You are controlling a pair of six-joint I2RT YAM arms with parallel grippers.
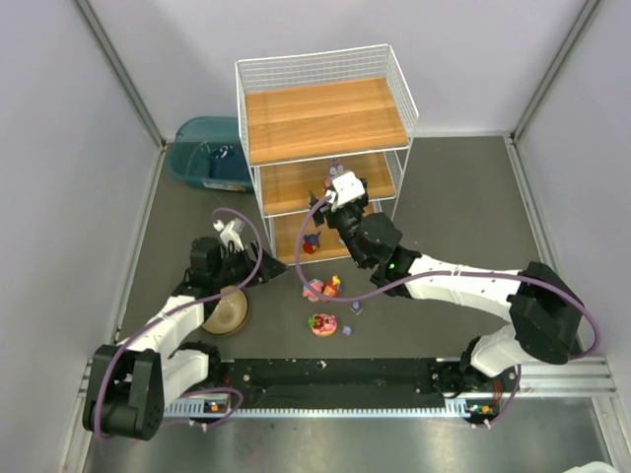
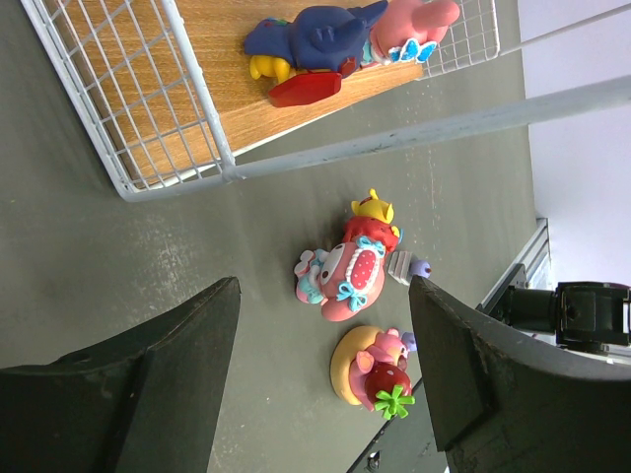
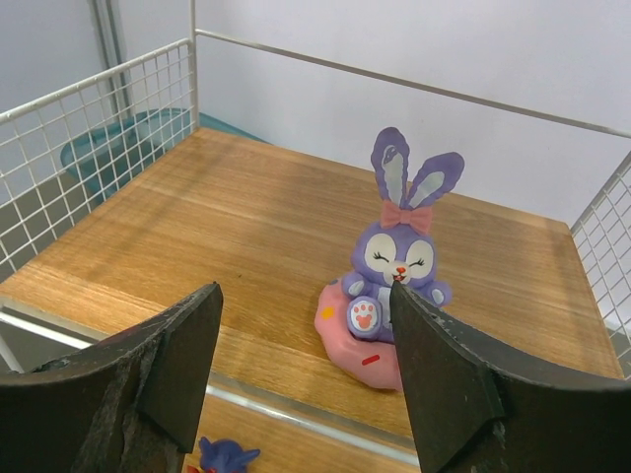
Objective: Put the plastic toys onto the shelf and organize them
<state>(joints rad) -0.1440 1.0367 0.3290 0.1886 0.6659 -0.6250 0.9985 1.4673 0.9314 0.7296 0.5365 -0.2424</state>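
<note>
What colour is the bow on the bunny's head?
The bow is pink; clearest in right wrist view.

The purple-eared plastic bunny figurine (image 3: pixel 399 261) sits on the middle board of the white wire-and-wood shelf (image 1: pixel 325 118); small plastic toys (image 1: pixel 323 289) lie on the grey counter (image 1: pixel 444 217) before it, a teal plastic bin (image 1: pixel 202 153) at its left.

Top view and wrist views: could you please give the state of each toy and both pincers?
purple bunny: upright on the shelf's middle board, ungripped.
blue toy: lying on the bottom board beside a pink figure.
pink toy: on the table before the shelf, not yet shelved.
yellow disc toy: on the table, not yet shelved.
right pincer: open, empty, facing the bunny.
left pincer: open, empty, above the table toys.
</note>
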